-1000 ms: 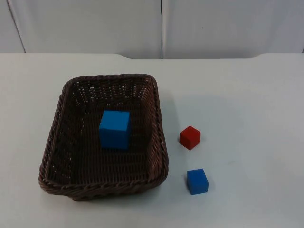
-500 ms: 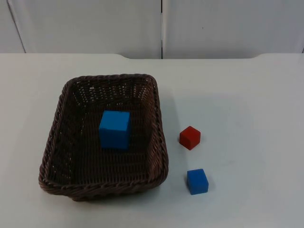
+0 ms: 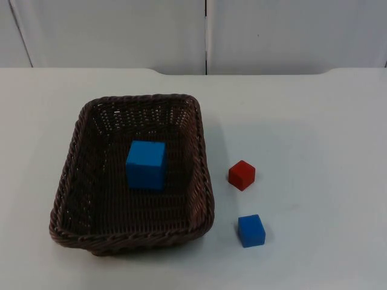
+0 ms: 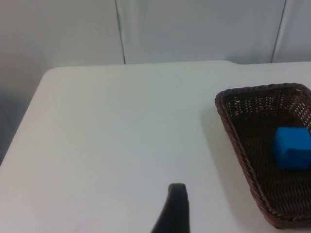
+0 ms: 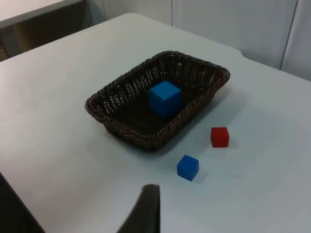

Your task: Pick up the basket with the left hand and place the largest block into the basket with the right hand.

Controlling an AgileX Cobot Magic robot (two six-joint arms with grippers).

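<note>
Big blue block (image 3: 146, 164) sits inside the basket (image 3: 205, 181) on the counter (image 3: 314, 133); both my hands wait well back, grip width I can't tell, basket nearer my left.

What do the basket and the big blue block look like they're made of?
Basket: dark brown woven wicker or rattan-like strands, with a braided rim and open-weave walls. Big blue block: smooth, matte, sharp-edged solid, likely painted wood or foam; the look leaves it open.
</note>
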